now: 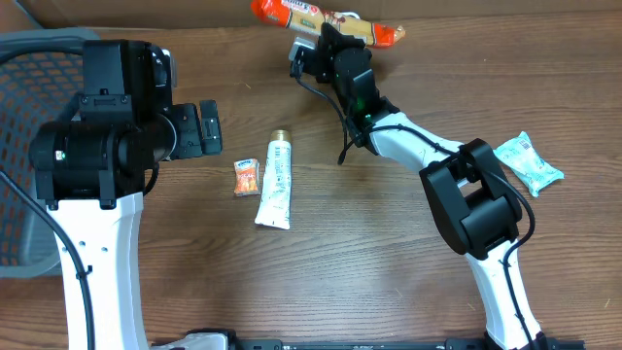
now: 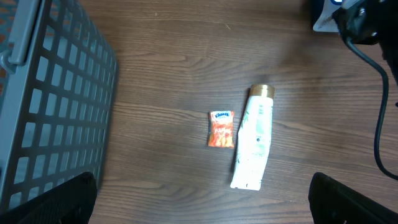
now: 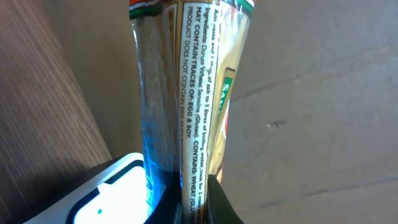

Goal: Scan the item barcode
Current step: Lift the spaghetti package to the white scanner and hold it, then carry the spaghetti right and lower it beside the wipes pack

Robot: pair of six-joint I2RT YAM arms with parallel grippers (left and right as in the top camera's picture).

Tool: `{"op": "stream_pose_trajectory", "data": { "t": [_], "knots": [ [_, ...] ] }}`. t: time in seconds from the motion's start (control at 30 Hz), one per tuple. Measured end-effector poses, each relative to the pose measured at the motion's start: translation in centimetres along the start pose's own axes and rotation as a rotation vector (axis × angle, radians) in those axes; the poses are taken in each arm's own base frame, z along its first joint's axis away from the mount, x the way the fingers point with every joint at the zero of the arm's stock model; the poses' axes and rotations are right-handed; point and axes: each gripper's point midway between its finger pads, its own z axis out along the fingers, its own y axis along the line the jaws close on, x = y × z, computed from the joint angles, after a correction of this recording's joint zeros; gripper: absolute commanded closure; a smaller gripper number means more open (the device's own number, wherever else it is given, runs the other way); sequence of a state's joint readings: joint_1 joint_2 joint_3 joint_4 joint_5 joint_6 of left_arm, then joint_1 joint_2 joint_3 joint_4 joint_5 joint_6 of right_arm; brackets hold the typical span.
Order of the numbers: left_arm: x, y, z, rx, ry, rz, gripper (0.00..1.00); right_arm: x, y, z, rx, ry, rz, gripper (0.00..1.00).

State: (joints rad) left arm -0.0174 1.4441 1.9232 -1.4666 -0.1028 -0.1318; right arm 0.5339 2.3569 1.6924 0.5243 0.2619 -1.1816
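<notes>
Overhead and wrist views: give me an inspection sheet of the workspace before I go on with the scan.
Surface: wooden table, no spills seen.
Job's things: pasta packet at the far edge; printed text shows in the right wrist view, no barcode seen there.
Clutter: white tube; small orange tissue packet beside it, not touching; teal packet at the right.
Grippers: left gripper open, empty; right gripper fingers shut on the pasta packet.
Cables: black cable along the right arm, loose near the wrist.
Surroundings: grey basket at the left; cardboard wall behind.
</notes>
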Motion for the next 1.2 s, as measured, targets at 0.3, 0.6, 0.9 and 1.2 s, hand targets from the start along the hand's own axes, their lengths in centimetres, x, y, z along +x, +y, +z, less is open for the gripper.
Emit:
{"op": "stream_pose_trajectory", "data": {
  "t": [0.3,0.6,0.9,1.2],
  "knots": [
    [0.0,0.0,0.0,0.0,0.0,0.0,0.0,-0.4,0.0,0.0,0.007,-0.011,-0.033,0.96],
    [0.0,0.0,0.0,0.0,0.0,0.0,0.0,0.0,0.0,-0.4,0.039,0.079,-0.008,0.96],
    [0.0,0.0,0.0,0.0,0.0,0.0,0.0,1.3,1.2,-4.6,-0.249,0.256,0.131,0.96],
    [0.0,0.1,0.0,-0.003,0.0,0.0,0.0,-2.1,-12.2,-18.7,-0.399,0.296,0.679,0.96]
  ]
}}
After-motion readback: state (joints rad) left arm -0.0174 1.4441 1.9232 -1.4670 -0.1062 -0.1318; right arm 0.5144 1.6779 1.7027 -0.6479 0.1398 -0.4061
